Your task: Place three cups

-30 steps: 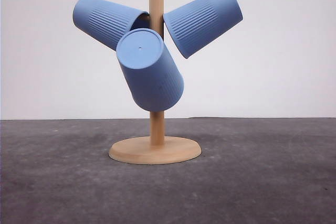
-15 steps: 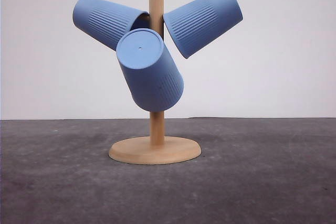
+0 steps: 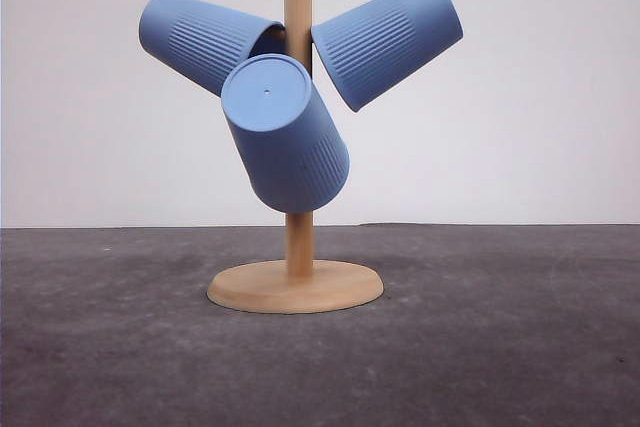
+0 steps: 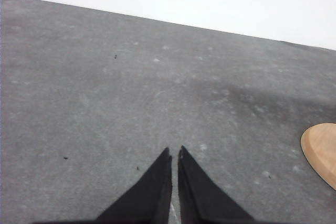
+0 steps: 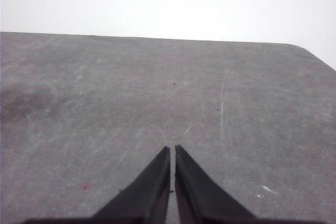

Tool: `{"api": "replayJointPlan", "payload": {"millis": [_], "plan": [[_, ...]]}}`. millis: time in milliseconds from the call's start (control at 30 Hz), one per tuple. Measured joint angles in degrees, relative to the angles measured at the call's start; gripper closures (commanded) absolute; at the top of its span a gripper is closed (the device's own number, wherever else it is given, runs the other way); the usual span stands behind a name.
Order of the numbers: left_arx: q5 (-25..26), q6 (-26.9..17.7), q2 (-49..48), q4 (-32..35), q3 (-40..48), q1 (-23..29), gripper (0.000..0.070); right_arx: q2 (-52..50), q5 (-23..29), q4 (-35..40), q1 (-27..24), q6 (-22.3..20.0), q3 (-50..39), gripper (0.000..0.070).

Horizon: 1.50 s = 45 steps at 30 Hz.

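Hanging on the wooden stand up front: three cups. Wrist views: left end effector and right end effector, both clenched, empty, over the table.

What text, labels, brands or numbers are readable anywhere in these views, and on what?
None. The three cups show only plain ribbing, the wooden stand is bare, and the table and the black fingers carry no print.

Bright, even, diffuse light; soft faint shadows, no glare, slightly grainy.
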<state>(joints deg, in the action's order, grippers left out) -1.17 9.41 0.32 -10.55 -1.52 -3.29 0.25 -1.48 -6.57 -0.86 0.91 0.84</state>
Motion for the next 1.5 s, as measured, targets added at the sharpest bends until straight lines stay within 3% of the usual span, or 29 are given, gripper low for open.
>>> {"api": "replayJointPlan", "payload": {"millis": [333, 800, 1500], "plan": [[0.0, -0.1, 0.0, 0.0, 0.0, 0.1, 0.0700, 0.0, 0.0, 0.0, 0.0, 0.0, 0.0, 0.0685], [1.1, -8.8, 0.0, 0.0, 0.0, 2.3, 0.0700, 0.0, 0.0, 0.0, 0.0, 0.0, 0.0, 0.0685], [2.8, -9.5, 0.0, 0.1, 0.0, 3.1, 0.0700, 0.0, 0.0, 0.0, 0.0, 0.0, 0.0, 0.0685]]}}
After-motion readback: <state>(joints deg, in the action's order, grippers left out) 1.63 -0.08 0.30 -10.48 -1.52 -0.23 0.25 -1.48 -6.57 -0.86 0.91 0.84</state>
